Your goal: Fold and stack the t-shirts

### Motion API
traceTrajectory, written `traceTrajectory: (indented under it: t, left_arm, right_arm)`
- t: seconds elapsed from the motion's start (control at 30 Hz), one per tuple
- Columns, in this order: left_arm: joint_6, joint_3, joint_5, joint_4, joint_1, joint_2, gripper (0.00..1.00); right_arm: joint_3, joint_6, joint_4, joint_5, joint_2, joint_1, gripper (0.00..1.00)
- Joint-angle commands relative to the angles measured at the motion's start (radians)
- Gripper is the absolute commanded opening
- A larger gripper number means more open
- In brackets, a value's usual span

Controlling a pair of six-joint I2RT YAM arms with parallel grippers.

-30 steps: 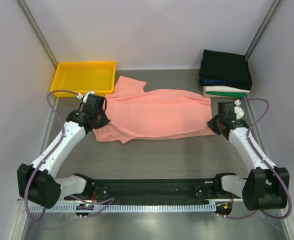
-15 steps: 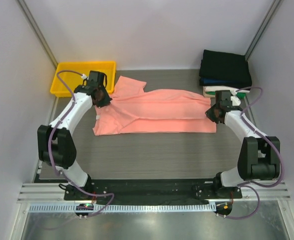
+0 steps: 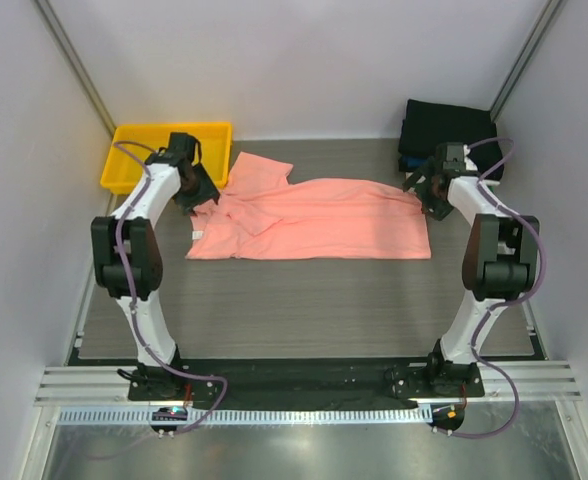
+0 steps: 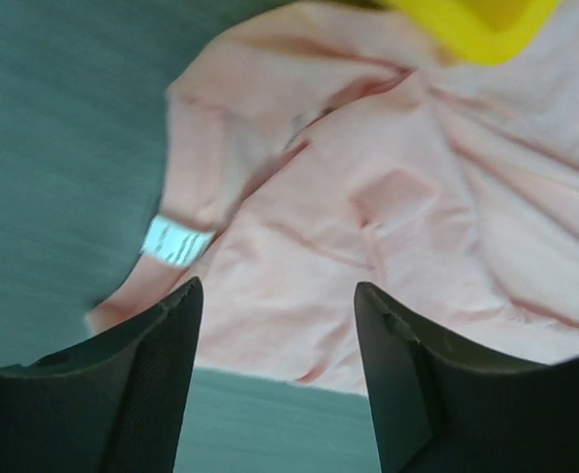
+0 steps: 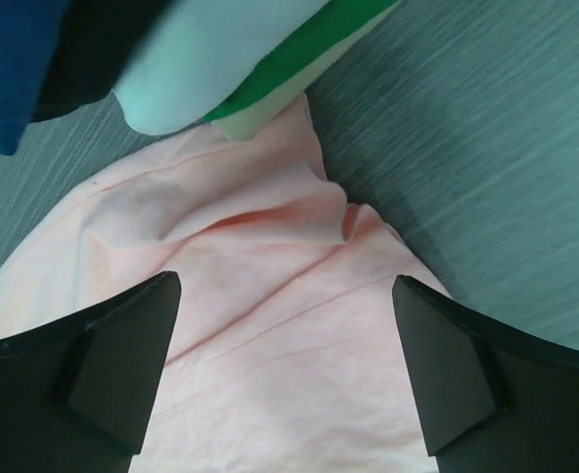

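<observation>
Left gripper (image 3: 196,185), jaws apart and empty, hovers at ten o'clock over the salmon-pink t-shirt (image 3: 314,220), which lies part-folded mid-table. Right gripper (image 3: 429,195), also apart, hovers at two o'clock beside the folded stack (image 3: 444,125). Folding appears under way; the next move probably calls for gripping both ends.

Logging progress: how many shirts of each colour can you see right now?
salmon-pink shirt: 1
black shirt: 2
dark blue shirt: 1
white shirt: 1
green shirt: 1
cream shirt: 1
Total: 7

One pink t-shirt (image 3: 319,220), one folded-shirt stack (image 3: 454,120), one yellow tray (image 3: 214,140)
</observation>
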Motion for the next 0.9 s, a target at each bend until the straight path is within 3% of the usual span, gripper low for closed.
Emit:
traceTrajectory:
  t: [0.0,0.17,0.33,0.53,0.87]
  left_arm:
    - [-0.031,-0.129,0.002,0.011,0.026,-0.224,0.65]
    - [-0.076,-0.431,0.01,0.112,0.036,-0.441,0.67]
    - [-0.123,-0.701,0.044,0.252,0.036,-0.581,0.71]
    - [-0.139,-0.772,0.041,0.327,0.037,-0.566,0.71]
    - [-0.136,-0.729,-0.021,0.393,0.04,-0.423,0.71]
  right_arm:
    - [-0.002,-0.055,-0.071,0.013,-0.144,-0.031,0.96]
    - [-0.248,-0.059,-0.031,-0.014,-0.398,-0.032,0.96]
    - [-0.494,-0.063,0.05,-0.135,-0.492,-0.038,0.91]
    - [-0.554,-0.091,0.105,-0.195,-0.443,-0.066,0.85]
    - [-0.503,-0.094,0.162,-0.206,-0.305,-0.091,0.79]
